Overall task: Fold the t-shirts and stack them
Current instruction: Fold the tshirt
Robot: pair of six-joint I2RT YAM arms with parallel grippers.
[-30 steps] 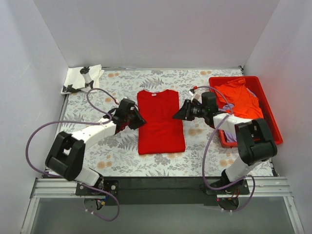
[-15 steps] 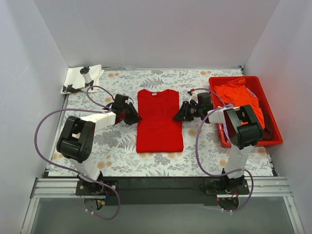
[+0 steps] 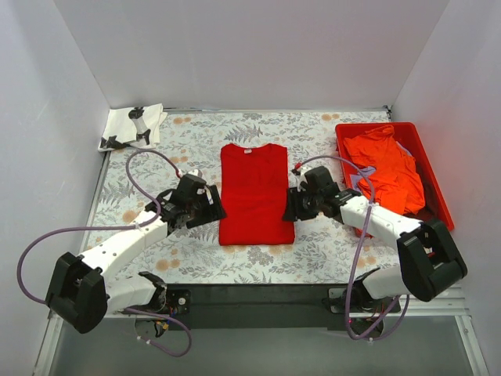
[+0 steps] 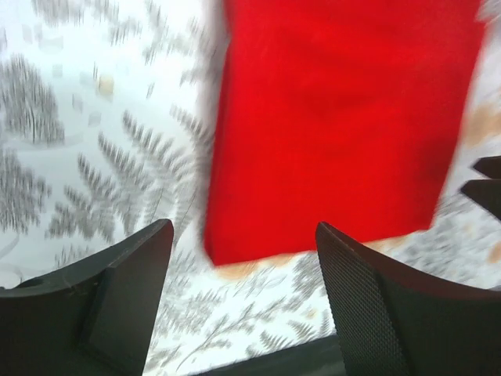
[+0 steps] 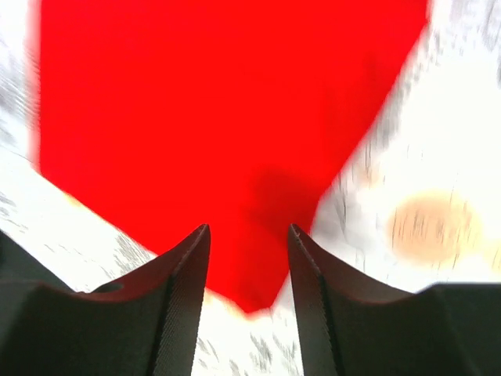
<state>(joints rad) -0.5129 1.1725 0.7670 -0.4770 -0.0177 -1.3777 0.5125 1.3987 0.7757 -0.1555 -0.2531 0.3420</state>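
Note:
A bright red t-shirt lies folded into a long rectangle on the fern-print table cover, collar at the far end. My left gripper sits just left of its near-left corner, open; in the left wrist view, my left gripper has nothing between its fingers and the red t-shirt lies ahead of it. My right gripper is at the shirt's near-right edge. In the right wrist view, my right gripper is open above the near corner of the red t-shirt. An orange t-shirt lies crumpled in the tray. A white t-shirt with black print lies at the back left.
The red plastic tray stands along the right side, close behind my right arm. Grey walls close in the left, back and right. A black rail runs along the near table edge by the arm bases.
Both grippers have slid from the shirt's middle toward its near end, and both have opened wider. The red t-shirt lies where it was.

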